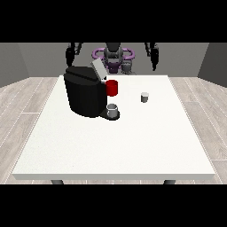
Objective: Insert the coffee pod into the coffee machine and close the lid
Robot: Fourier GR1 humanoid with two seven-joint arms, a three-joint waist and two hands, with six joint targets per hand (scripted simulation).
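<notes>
On the white tabletop (115,146) the coffee pod (144,97) stands upright, small and grey, right of centre and well apart from the coffee machine (85,91), which sits at the view's left-centre with its lid (98,70) tilted up and open. A red cup (112,88) is just beside the machine's front, and a grey cup (113,109) stands on the drip base below it. Both my hands hang raised at the far edge, nothing held: the hand at the view's right (154,56) and the hand at the view's left (71,55). How my fingers lie I cannot tell, too small and dark at this range. Key relation: the pod lies forward and down from the hand at the view's right, slightly toward the view's centre, so that hand is clearly the nearer one; the other hand is behind the machine, which blocks its path. The pod's long axis looks vertical, so I judge a reach down to it with a side or top grasp fits. Pod not yet picked, lid not yet closed, task at its start.
</notes>
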